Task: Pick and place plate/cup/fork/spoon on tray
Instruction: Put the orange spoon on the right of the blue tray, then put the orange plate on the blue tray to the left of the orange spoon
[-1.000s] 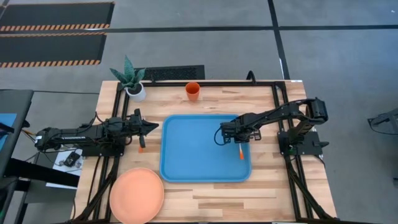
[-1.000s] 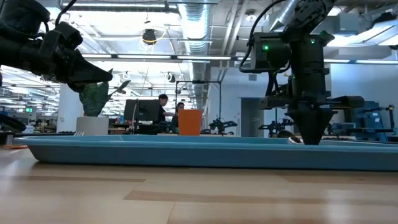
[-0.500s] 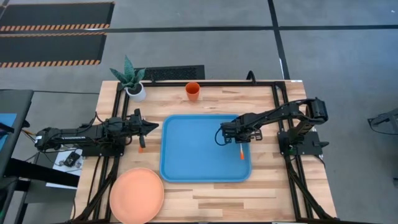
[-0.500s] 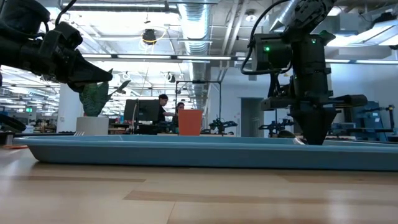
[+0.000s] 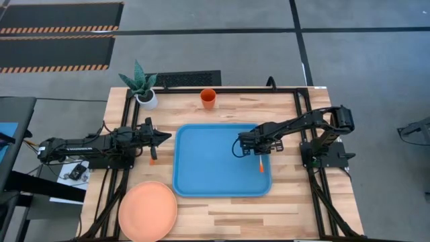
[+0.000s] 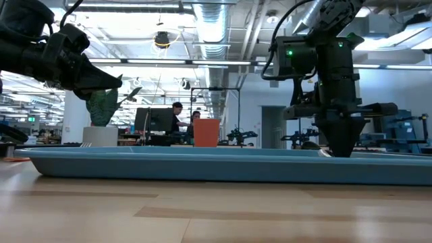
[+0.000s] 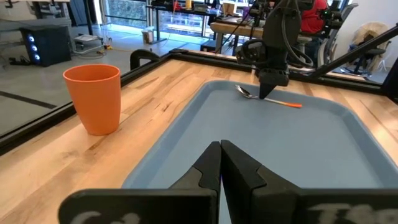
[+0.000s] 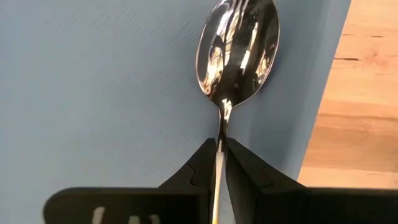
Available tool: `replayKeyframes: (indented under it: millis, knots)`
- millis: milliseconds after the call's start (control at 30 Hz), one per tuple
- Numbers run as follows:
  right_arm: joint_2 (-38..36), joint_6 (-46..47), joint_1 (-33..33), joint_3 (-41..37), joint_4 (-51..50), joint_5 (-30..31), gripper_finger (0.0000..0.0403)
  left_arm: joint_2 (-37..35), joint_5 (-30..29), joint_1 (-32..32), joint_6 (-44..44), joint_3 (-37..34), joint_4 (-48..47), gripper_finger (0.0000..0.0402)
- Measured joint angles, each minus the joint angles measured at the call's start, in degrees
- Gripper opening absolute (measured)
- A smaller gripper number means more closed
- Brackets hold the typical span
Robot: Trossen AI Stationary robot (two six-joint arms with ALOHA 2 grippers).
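Observation:
The light-blue tray (image 5: 201,168) lies mid-table. The spoon (image 8: 238,50) lies in it by its right rim, and its orange handle end (image 5: 261,167) shows in the high view. My right gripper (image 5: 258,153) stands over the spoon, slightly open. My left gripper (image 5: 165,136) is shut and empty, raised above the table left of the tray. The orange cup (image 5: 208,98) stands upright beyond the tray's far rim. The salmon plate (image 5: 148,210) lies flat at the near left. A thin orange tip (image 5: 152,160) lies on the table under my left arm; the rest of it is hidden. My right gripper's two fingers stand either side of the spoon's thin stem (image 8: 221,142) just behind the silver bowl, not yet pinching it. The fingers come from above, pointing down (image 7: 267,93), and lie across the spoon. The spoon lies flat, with its bowl (image 7: 245,93) and handle (image 7: 289,104) on the tray floor.
A white pot with a green spiky plant (image 5: 144,91) stands at the far left corner. A black frame runs along the table's left, right and far edges. People sit in the room beyond the table (image 6: 177,111).

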Motion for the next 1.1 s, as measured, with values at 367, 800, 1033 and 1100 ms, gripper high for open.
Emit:
replayKeyframes:
  millis: [367,800,1033,1100]
  knots:
    - [-0.02,-1.29,0.0,0.01,-0.4,-0.31,0.0056,0.0,0.0,0.0,0.0,-0.01,0.0,0.0]
    - [-0.02,-4.31,0.0,3.15,-3.5,0.1,0.0056,0.02,0.0,0.0,0.0,-0.02,0.0,0.0]
    - [-0.36,-14.14,0.17,6.57,-3.31,0.74,0.0055,0.01,0.0,0.02,0.0,-0.01,0.0,0.0]
    - [-0.9,-20.84,0.47,6.59,0.22,1.41,0.0049,0.0,0.02,0.0,0.0,-0.02,0.0,0.0]
